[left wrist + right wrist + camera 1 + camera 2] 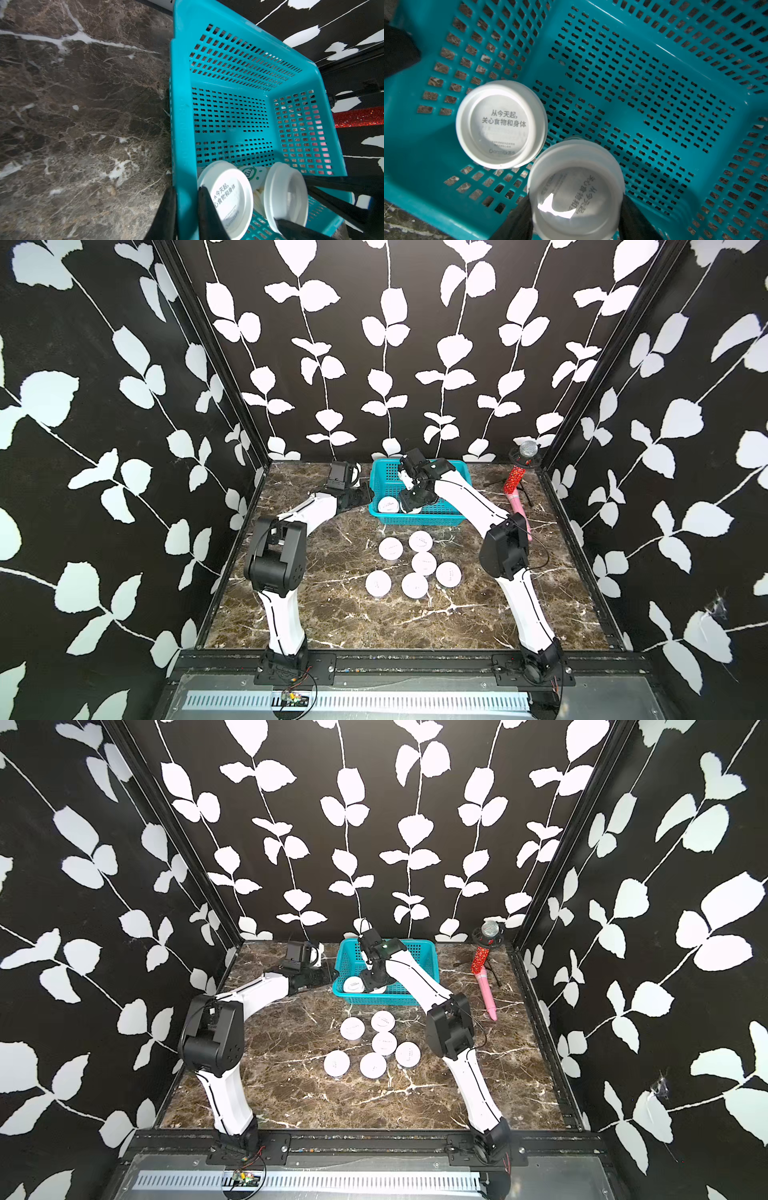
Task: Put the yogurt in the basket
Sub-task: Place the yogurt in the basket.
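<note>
Right wrist view: we see the right gripper (576, 200) pinching 1 yogurt cup (575, 182) low inside the basket (654, 62), just beside a second cup (501, 124); whether the held cup touches the basket's floor we cannot tell; the left gripper (185, 192) is clamped on the basket's side wall; 6 other cups (424, 563) stand on the table (332, 614) before the basket.
</note>
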Robot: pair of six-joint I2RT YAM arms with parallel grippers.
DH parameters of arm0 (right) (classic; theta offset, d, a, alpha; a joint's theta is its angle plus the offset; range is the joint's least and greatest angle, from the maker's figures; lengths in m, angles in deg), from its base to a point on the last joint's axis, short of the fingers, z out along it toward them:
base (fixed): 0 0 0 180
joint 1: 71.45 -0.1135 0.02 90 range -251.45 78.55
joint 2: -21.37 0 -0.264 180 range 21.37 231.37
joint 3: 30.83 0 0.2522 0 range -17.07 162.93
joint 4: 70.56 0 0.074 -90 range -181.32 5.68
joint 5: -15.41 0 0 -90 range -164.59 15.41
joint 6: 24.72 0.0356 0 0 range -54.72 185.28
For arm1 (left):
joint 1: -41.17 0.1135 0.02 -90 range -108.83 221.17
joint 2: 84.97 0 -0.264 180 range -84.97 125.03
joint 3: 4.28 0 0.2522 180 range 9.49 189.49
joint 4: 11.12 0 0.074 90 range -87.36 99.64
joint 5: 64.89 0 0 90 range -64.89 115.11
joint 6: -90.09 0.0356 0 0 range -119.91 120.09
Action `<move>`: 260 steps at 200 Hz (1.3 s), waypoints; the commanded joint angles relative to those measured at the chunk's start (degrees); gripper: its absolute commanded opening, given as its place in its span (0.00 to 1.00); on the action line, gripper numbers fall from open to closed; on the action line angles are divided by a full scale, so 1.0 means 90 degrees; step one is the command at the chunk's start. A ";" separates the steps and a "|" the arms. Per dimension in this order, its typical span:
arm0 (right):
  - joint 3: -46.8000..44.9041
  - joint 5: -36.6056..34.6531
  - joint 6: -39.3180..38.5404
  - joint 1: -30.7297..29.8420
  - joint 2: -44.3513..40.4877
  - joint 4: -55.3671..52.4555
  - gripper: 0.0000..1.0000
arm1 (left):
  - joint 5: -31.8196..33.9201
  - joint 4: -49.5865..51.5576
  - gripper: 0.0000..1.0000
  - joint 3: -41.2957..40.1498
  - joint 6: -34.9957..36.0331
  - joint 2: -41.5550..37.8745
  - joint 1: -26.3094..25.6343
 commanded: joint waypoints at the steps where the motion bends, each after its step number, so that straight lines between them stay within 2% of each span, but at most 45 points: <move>1: 0.0231 -0.0021 0.0095 -0.0029 0.0194 -0.0014 0.61 | -0.0151 0.0785 0.16 -0.0087 0.0159 0.0007 -0.0114; 78: 0.0382 0.0067 0.0129 -0.0023 0.0401 -0.0114 0.63 | -0.0170 0.0786 0.17 -0.0054 0.0171 0.0032 -0.0109; 135: 0.0397 0.0059 0.0163 -0.0023 0.0394 -0.0126 0.73 | -0.0171 0.0814 0.19 -0.0071 0.0151 0.0029 -0.0111; 200: 0.0341 -0.0184 0.0115 -0.0008 0.0066 -0.0151 0.79 | -0.0074 0.0874 0.23 -0.0079 0.0193 -0.0087 -0.0114; 223: 0.0189 -0.0268 0.0090 -0.0017 -0.0205 -0.0067 0.80 | 0.0030 0.0938 0.26 -0.0067 0.0227 -0.0186 -0.0114; 260: -0.0410 -0.0276 0.0105 0.0003 -0.0873 0.0350 0.82 | 0.0261 0.1105 0.39 -0.0045 0.0364 -0.0415 -0.0114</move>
